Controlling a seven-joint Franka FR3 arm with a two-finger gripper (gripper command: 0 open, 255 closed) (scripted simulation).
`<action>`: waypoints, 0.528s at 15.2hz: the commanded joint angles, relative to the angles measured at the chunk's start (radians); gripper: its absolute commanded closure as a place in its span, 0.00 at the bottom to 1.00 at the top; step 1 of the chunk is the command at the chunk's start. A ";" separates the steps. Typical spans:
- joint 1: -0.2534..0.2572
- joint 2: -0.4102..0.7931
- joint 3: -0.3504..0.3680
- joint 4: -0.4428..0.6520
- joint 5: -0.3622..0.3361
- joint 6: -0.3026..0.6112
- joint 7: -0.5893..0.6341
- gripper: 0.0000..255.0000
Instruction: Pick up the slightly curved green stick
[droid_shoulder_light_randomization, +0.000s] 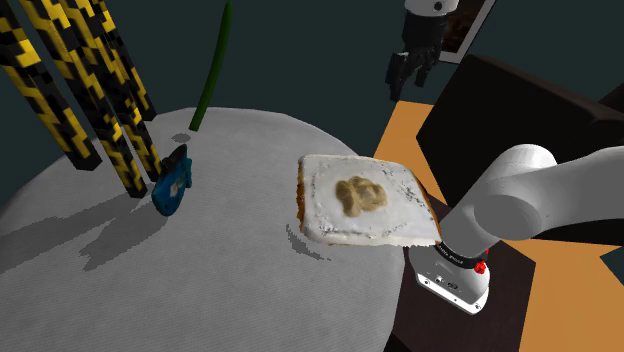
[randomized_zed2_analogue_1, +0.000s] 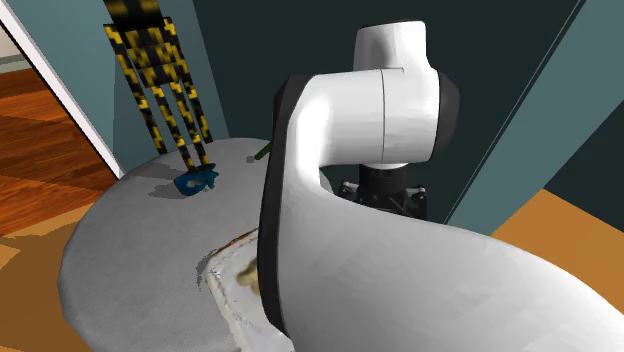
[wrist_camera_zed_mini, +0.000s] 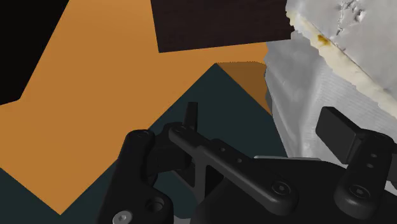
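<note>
The slightly curved green stick (droid_shoulder_light_randomization: 212, 70) rises steeply from the far side of the round grey table (droid_shoulder_light_randomization: 230, 290), its lower end near the tabletop. In the second exterior view only a short piece of the green stick (randomized_zed2_analogue_1: 263, 152) peeks out beside the arm. My black gripper (droid_shoulder_light_randomization: 410, 80) hangs well off to the shoulder view's right of the stick, past the table's edge and above the orange floor. Its fingers stand apart with nothing between them. In the wrist view the gripper (wrist_camera_zed_mini: 264, 127) looks down on floor beside the table's rim (wrist_camera_zed_mini: 305, 108).
A big slice of toast with white topping (droid_shoulder_light_randomization: 365, 200) lies at the table's near edge. A small blue object (droid_shoulder_light_randomization: 172, 183) sits at the foot of yellow-and-black striped bars (droid_shoulder_light_randomization: 95, 90). A dark brown block (droid_shoulder_light_randomization: 520, 120) stands beside the table.
</note>
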 joint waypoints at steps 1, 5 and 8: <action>0.000 0.000 0.000 0.000 0.000 0.000 0.000 0.00; 0.003 0.042 0.098 -0.001 0.060 0.093 0.179 0.00; -0.001 0.094 0.173 0.017 0.090 0.166 0.312 0.00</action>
